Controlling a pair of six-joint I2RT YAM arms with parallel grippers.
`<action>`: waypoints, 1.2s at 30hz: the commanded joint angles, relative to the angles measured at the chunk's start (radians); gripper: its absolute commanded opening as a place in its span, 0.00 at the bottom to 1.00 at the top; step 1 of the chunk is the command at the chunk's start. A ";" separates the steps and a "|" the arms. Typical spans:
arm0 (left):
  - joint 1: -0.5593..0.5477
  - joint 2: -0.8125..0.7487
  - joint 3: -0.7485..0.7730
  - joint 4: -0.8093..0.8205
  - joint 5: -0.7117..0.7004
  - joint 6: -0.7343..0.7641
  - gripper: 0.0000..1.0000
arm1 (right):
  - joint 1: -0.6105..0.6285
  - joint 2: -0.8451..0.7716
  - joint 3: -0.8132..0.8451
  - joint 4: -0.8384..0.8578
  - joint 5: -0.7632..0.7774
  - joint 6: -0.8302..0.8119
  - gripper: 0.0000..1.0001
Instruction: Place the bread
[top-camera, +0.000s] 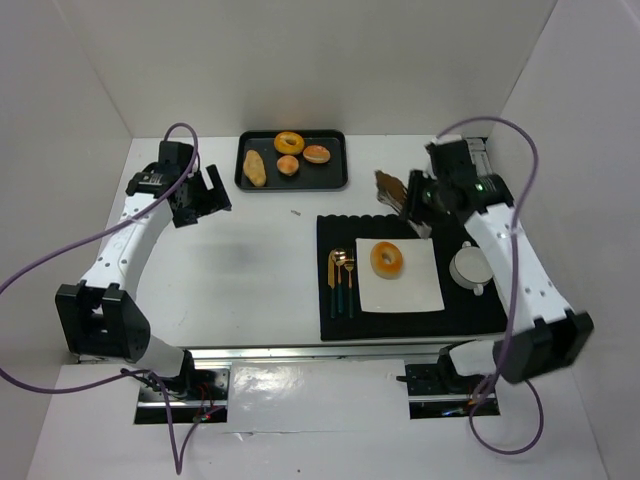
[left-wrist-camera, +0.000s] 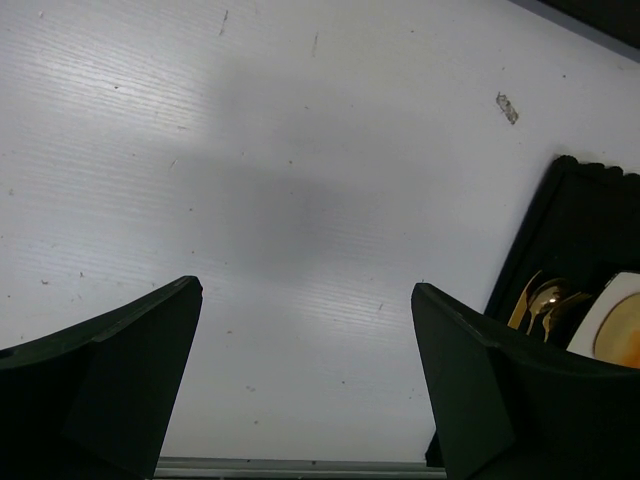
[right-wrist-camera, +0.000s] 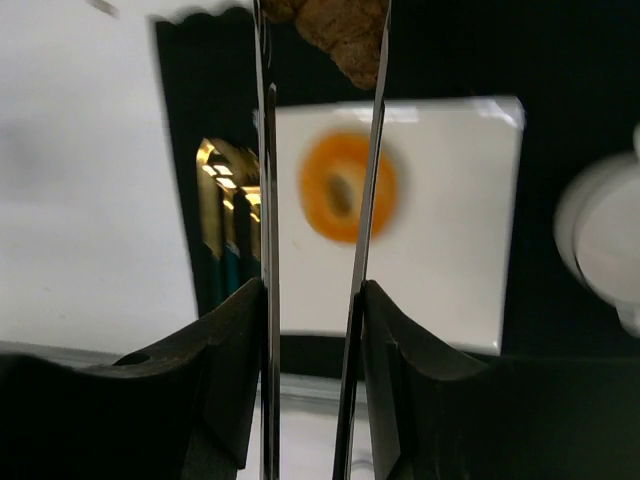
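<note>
Right wrist: right tool (right-wrist-camera: 312, 340) sits nearest the lens, black fingers (right-wrist-camera: 225, 370) clenched on metal tongs (right-wrist-camera: 266, 200). The tongs' tips at 12 o'clock pinch a brown bread piece (right-wrist-camera: 335, 35). Behind the blades is a white square plate (right-wrist-camera: 450, 260) with a ring bread (right-wrist-camera: 312, 185) on it, blurred. Gold cutlery (right-wrist-camera: 215, 220) lies on the black mat (right-wrist-camera: 450, 50) at 9 o'clock of the plate, and a white cup (right-wrist-camera: 605, 240) at 3 o'clock.

Left wrist: left tool (left-wrist-camera: 305, 380) released, fingers wide apart with nothing between them, over the bare white surface (left-wrist-camera: 250, 180). Mat edge, cutlery and a plate corner show at 4 o'clock.

Top external: left tool is at 9 o'clock and right tool at 2 o'clock. The tongs point toward 11 o'clock, with the brown bread piece over the mat's 12 o'clock edge, beside the plate's far corner. Black tray (top-camera: 325, 178) at 12 o'clock holds four baked pieces (top-camera: 288, 165). The ring bread is on the plate.
</note>
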 joint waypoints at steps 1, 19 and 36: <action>0.006 -0.053 0.027 0.027 0.051 0.022 1.00 | -0.023 -0.177 -0.168 -0.165 0.126 0.100 0.34; -0.014 -0.142 -0.038 0.036 0.090 0.013 1.00 | -0.023 -0.529 -0.472 -0.328 0.082 0.324 0.53; -0.014 -0.112 -0.048 0.068 0.070 0.004 1.00 | -0.023 -0.296 -0.090 -0.111 0.166 0.182 0.66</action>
